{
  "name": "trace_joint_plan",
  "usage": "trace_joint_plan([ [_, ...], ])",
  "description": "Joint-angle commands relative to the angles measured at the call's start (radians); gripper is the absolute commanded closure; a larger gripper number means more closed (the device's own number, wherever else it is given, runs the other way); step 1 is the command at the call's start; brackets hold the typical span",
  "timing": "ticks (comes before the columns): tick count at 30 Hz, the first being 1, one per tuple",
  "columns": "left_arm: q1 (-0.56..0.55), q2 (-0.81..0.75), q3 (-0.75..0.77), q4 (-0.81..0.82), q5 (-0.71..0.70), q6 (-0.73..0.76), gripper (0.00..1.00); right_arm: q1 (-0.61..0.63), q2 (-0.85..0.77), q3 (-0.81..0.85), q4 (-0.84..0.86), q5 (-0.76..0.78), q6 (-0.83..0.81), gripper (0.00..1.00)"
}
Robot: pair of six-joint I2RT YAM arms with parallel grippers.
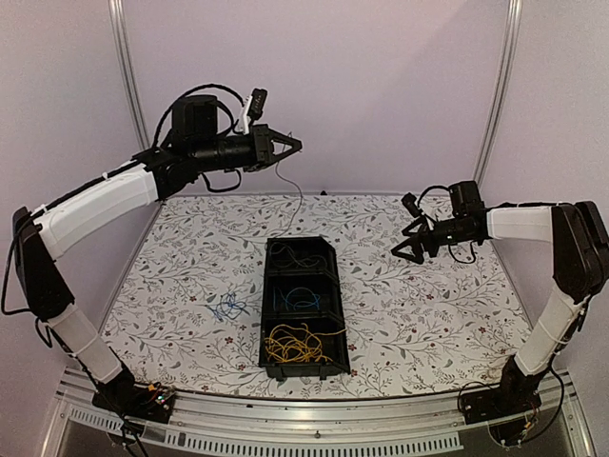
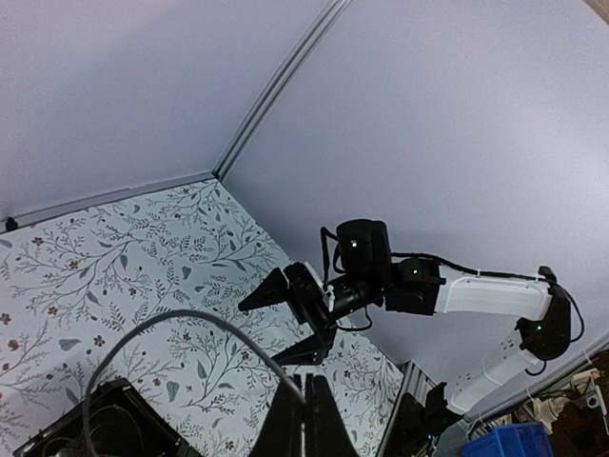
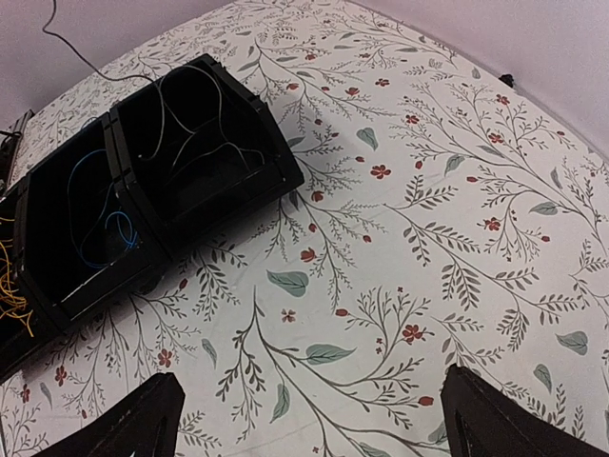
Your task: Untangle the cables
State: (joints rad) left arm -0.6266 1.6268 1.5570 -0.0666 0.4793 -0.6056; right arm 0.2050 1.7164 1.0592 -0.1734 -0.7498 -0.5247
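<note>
Three compartments divide the black tray [image 1: 335, 303], which sits lengthwise in the middle of the flower-patterned table [image 1: 428, 314]. The nearest compartment holds a loose heap of yellow wires [image 1: 303, 343] and the middle one holds blue wires [image 1: 300, 298]. The far one holds the lower loops of a dark wire [image 1: 301, 195]. From there that wire rises in a thin curved line well above the table to the left gripper [image 1: 293, 145]. Its fingers are pressed together on the upper end of the wire, with the arm raised high and reaching in from the left. In the left wrist view the wire arcs away from the closed fingertips and drops toward the corner of the tray. A separate small blue bunch [image 1: 226, 307] lies flat on the table just left of the tray, not touching it. The right gripper [image 1: 404, 249] hangs above the table to the right of the tray, well apart from it. Its two fingers are spread wide with nothing between them, and its wrist camera looks down on bare tabletop and the far end of the tray.
</note>
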Motion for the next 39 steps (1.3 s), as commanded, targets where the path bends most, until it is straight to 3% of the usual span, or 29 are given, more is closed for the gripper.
trace_joint_plan([
  [1,-0.008,0.040,-0.049,0.038,0.015,-0.009,1.00,0.004,0.019,0.011,-0.018,-0.030,-0.013,0.02],
  [23,-0.018,0.266,-0.161,0.047,0.048,0.064,1.00,0.003,0.066,0.025,-0.064,-0.067,-0.034,0.02],
  [32,-0.019,0.280,-0.256,-0.046,0.012,0.126,1.00,0.004,0.086,0.036,-0.087,-0.088,-0.048,0.02],
  [39,-0.018,0.329,-0.244,-0.128,0.009,0.132,1.00,0.004,0.091,0.043,-0.103,-0.091,-0.056,0.02],
])
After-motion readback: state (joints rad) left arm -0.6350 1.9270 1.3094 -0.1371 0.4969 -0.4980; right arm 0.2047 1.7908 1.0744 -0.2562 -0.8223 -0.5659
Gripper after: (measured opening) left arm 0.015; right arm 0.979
